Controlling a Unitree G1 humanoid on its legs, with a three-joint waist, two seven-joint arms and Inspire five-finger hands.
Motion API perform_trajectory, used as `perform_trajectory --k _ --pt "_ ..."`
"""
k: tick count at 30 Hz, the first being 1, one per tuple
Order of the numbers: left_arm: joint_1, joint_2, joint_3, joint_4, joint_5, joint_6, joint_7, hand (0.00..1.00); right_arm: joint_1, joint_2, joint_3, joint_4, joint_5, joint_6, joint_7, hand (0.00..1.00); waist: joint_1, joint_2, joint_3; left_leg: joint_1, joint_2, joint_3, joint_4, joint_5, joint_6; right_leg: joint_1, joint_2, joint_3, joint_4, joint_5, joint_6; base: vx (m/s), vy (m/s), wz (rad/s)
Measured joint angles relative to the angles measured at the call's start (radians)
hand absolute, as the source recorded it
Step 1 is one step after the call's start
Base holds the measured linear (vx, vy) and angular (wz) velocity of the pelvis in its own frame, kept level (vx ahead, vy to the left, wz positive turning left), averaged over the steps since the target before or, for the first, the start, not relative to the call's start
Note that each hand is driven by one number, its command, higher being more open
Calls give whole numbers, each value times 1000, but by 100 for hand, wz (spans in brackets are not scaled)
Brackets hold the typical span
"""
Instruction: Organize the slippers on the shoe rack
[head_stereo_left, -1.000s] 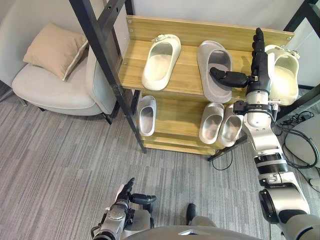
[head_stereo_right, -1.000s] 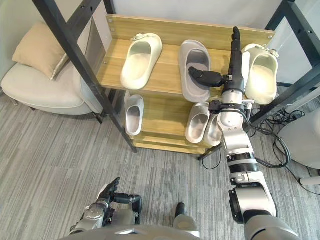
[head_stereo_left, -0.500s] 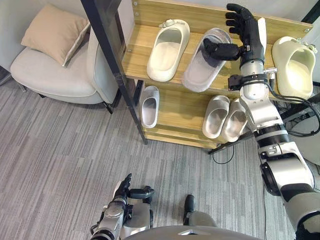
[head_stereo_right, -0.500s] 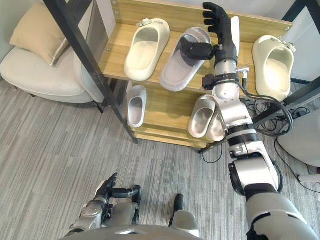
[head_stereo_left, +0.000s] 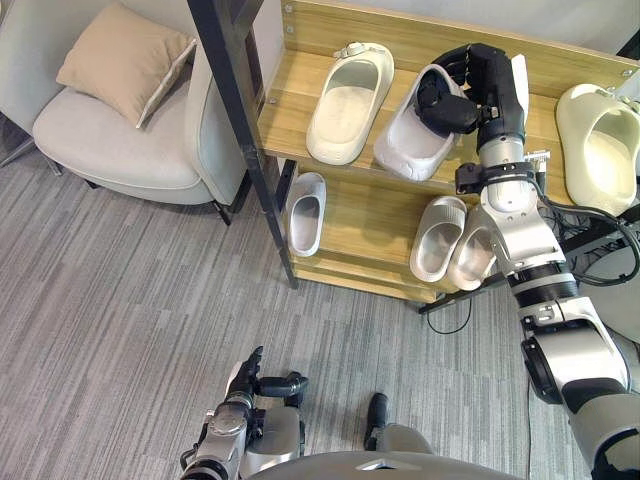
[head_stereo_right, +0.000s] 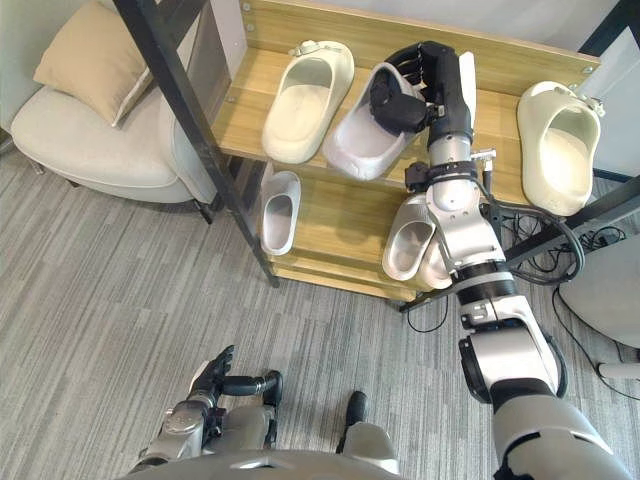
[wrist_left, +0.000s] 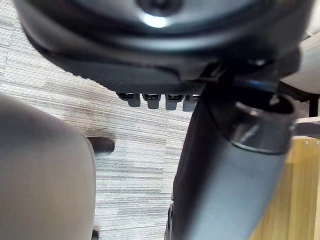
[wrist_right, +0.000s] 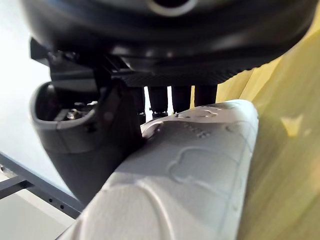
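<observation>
A large grey slipper (head_stereo_left: 412, 145) sits tilted on the wooden shoe rack's top shelf (head_stereo_left: 290, 100), its heel close to a cream slipper (head_stereo_left: 348, 103). My right hand (head_stereo_left: 472, 88) is shut on the grey slipper's toe end, fingers curled over it and thumb inside; its pale underside (wrist_right: 200, 175) shows close up in the right wrist view. Another cream slipper (head_stereo_left: 602, 150) lies at the shelf's right end. On the lower shelf are a small grey slipper (head_stereo_left: 305, 212) and a grey pair (head_stereo_left: 452, 245). My left hand (head_stereo_left: 252, 384) hangs low over the carpet, open.
A black slanted frame post (head_stereo_left: 245, 120) crosses in front of the rack's left end. A light armchair (head_stereo_left: 120, 150) with a tan cushion (head_stereo_left: 120, 60) stands to the left. Grey carpet (head_stereo_left: 130, 320) lies before the rack.
My right hand's fingers have curled round the grey slipper and swung it left, toward the cream slipper, tilting it up. The camera has shifted. The left hand stays put.
</observation>
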Motion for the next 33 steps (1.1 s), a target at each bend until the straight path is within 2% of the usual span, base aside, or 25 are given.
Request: perform_trajectory --k 6,11,14,19,25,27,29,31,33 --pt "1 2 0 0 2 11 0 100 85 0 -9 -86 -2 0 5 0 -5 -3 -2 12 0 0 -17 17 -3 1 0 -2 0 0 0 -6 1 0" --pt "1 1 0 0 13 18 -1 100 199 14 -42 -239 -6 0 7 0 -7 -4 -3 37 2 7 -49 29 -6 6 0 4 1 -4 -4 -27 6 -6" --pt "5 2 0 8 17 22 -1 100 280 51 -105 -410 -49 -1 2 0 -25 -3 -7 53 3 11 -69 37 -6 11 1 8 2 -8 -6 -4 2 -5" --pt "22 -2 -1 14 69 23 -1 100 401 125 -172 -633 -125 -63 -26 0 -55 -2 -44 62 2 11 -73 36 -7 17 0 8 2 -14 -5 0 0 0" --pt "26 -8 -5 31 89 23 -2 100 533 203 -174 -769 -119 -129 -10 0 -57 3 -74 74 2 11 -73 35 -8 27 -1 8 8 -26 -6 0 0 0" --pt "27 -8 -12 35 89 22 -2 100 576 221 -141 -787 -62 -149 19 0 -58 5 -76 89 1 11 -73 32 -12 36 -5 8 22 -43 -4 0 0 0" --pt "27 -13 -20 51 89 21 -2 100 652 244 -45 -813 79 -165 94 0 -59 19 -93 94 4 10 -74 27 -20 33 -4 8 42 -61 -6 0 0 0" --pt "27 -14 -34 52 89 21 -3 100 678 244 1 -814 149 -168 144 0 -59 26 -98 94 5 9 -75 28 -21 30 -3 7 49 -65 -6 0 0 0" --pt "29 -18 -42 55 89 19 -13 100 732 245 113 -809 276 -167 248 0 -58 35 -108 95 8 6 -78 31 -20 27 -2 6 55 -71 -4 5 -5 2"
